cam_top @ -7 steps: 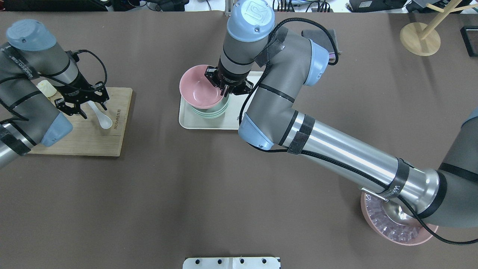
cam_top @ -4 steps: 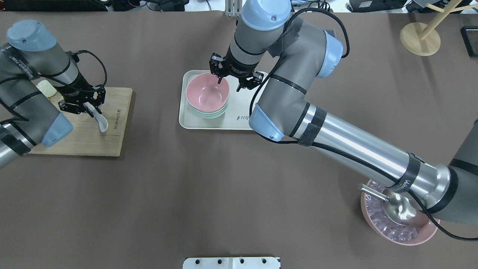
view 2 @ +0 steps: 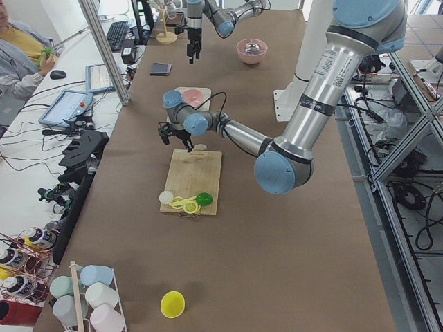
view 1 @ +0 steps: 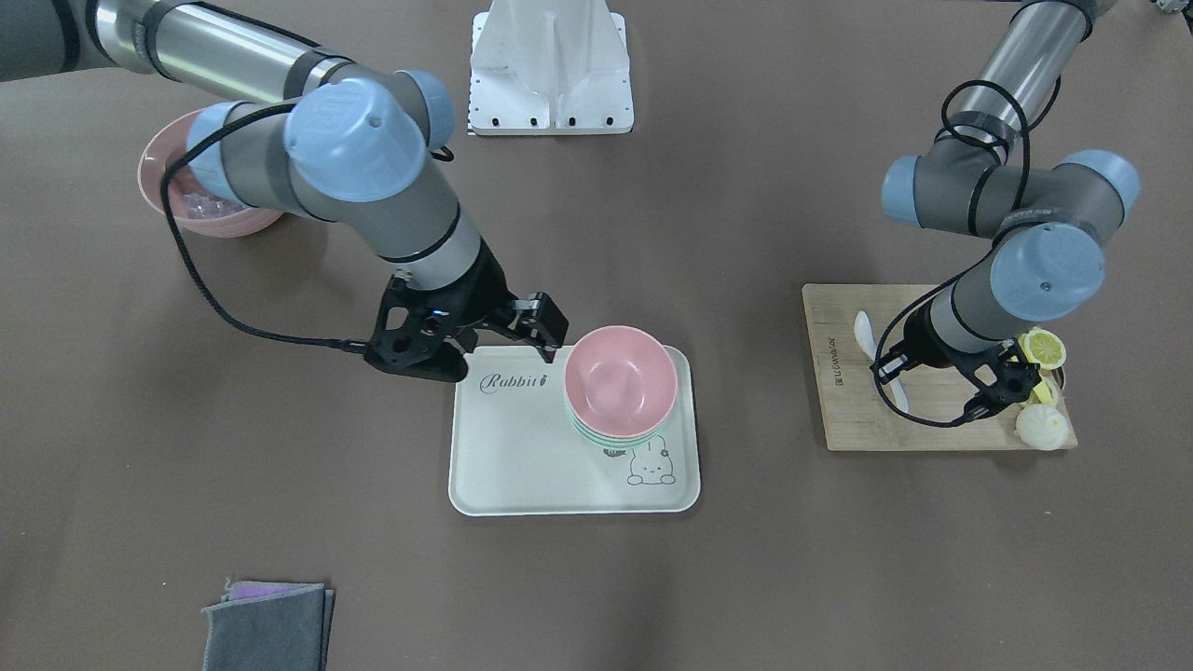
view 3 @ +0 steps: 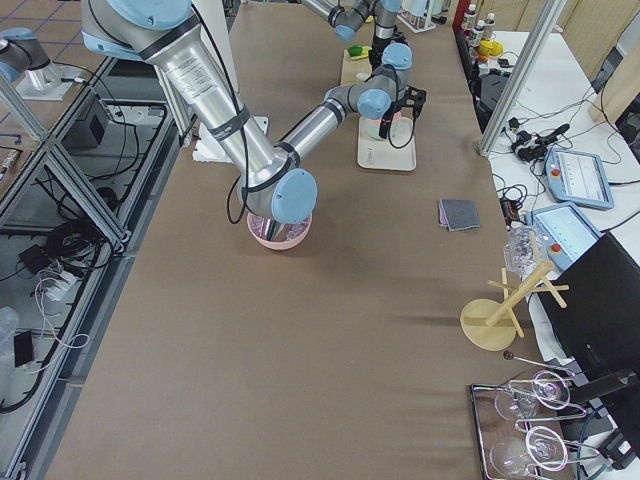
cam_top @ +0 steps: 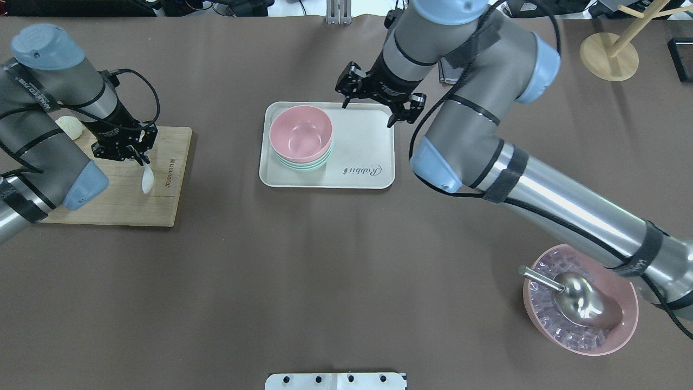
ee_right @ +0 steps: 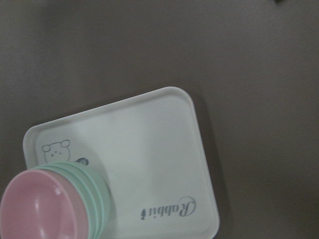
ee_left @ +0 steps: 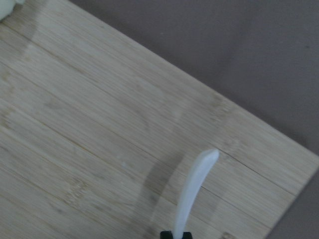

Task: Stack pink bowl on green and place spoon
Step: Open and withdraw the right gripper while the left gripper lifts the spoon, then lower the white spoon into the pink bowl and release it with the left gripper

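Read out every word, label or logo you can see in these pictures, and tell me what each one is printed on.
"Rabbit", in dark script: on the white tray, with a rabbit drawing at the tray's other end.
Dark print along one edge of the cutting board: too small to read.
White lettering on the black strap around the right arm: too blurred to read.

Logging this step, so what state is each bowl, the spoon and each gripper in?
pink bowl, nested upright in the green bowls.
green bowls, stacked on the tray.
spoon, gripped by its handle over the board.
left gripper, shut on spoon.
right gripper, open, empty, over the tray's edge.
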Robot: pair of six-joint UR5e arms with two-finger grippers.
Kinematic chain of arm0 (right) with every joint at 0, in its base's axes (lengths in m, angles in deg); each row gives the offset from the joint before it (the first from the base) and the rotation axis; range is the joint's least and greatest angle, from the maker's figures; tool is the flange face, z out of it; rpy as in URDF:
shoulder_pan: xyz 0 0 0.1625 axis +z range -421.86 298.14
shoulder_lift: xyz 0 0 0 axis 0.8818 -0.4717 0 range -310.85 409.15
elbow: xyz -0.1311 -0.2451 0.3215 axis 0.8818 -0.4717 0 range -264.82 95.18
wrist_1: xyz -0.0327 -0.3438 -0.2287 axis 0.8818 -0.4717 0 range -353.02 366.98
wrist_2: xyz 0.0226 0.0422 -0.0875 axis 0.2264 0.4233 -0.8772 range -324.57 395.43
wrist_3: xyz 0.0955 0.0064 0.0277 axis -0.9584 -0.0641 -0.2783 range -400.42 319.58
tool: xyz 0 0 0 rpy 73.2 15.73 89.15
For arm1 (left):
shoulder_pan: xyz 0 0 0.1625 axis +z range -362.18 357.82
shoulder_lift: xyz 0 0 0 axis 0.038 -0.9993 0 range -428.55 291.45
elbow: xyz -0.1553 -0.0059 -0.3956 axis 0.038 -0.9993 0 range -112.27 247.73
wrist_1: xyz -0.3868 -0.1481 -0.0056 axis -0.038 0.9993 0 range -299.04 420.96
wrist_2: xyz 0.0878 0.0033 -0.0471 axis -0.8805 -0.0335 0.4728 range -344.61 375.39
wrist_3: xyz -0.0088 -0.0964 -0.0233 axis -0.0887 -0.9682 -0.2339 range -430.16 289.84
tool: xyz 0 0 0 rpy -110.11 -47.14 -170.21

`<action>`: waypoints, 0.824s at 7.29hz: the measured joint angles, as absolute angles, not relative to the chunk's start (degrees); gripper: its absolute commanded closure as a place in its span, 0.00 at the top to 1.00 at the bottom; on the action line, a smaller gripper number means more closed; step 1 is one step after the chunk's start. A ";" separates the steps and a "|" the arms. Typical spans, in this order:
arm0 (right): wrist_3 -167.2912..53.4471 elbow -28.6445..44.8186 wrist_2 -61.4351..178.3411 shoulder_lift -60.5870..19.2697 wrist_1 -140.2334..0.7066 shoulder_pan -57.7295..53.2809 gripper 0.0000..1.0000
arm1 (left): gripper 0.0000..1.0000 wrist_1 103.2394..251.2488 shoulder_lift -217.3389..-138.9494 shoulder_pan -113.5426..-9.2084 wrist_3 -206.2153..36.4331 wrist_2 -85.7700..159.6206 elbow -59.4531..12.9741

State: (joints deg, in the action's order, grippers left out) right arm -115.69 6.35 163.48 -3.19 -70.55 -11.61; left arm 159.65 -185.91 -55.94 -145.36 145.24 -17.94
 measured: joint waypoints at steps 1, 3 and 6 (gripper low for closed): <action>-111.30 8.31 164.56 -7.51 -70.64 -9.08 1.00 | 0.00 158.50 -189.33 -55.90 -147.54 146.18 -18.48; -99.37 9.59 165.70 -15.15 -70.63 -4.21 1.00 | 0.00 157.51 -196.42 -55.67 -151.94 146.68 -17.40; -83.53 9.73 167.51 -24.20 -70.45 1.53 1.00 | 0.00 158.25 -203.66 -53.96 -155.63 146.60 -14.40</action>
State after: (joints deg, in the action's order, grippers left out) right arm -83.53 9.73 167.51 -24.20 -70.45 1.53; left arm 158.25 -203.66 -53.96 -155.63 146.60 -14.40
